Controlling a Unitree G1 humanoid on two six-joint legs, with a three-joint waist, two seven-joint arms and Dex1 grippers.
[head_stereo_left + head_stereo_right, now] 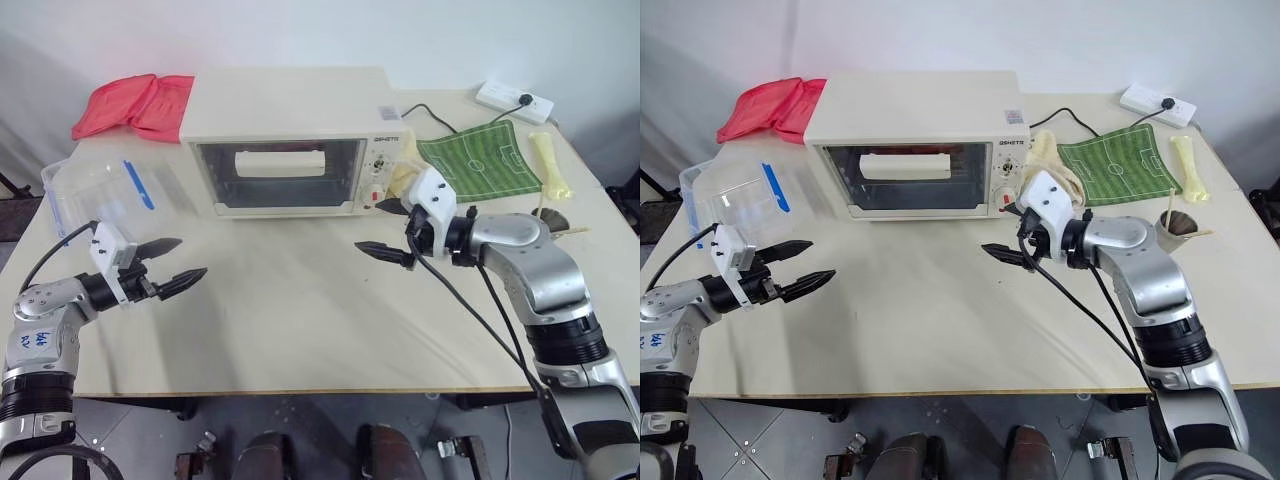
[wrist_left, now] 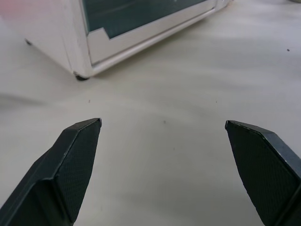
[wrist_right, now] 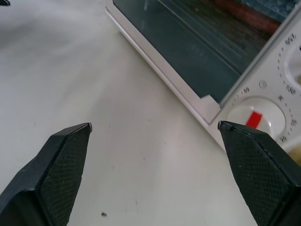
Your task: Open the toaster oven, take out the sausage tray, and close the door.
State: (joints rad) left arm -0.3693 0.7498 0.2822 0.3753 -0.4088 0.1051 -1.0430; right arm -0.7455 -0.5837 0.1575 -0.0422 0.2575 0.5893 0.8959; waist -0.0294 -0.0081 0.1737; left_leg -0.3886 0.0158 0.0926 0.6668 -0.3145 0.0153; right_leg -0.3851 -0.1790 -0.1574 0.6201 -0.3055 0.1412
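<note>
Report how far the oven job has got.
Done: nothing visible. The wide glass door with its cream bar handle stands shut on the boxy cream-white toaster oven. In hand: the right gripper hangs open in front of the oven's knob panel, and the left gripper is open over the table; neither holds anything. Left: open the door, pull out the tray, close the door.

sausage tray: hidden behind door (image 1: 277,172) glass | knob markings on toaster oven (image 1: 290,140): partly readable up close
</note>
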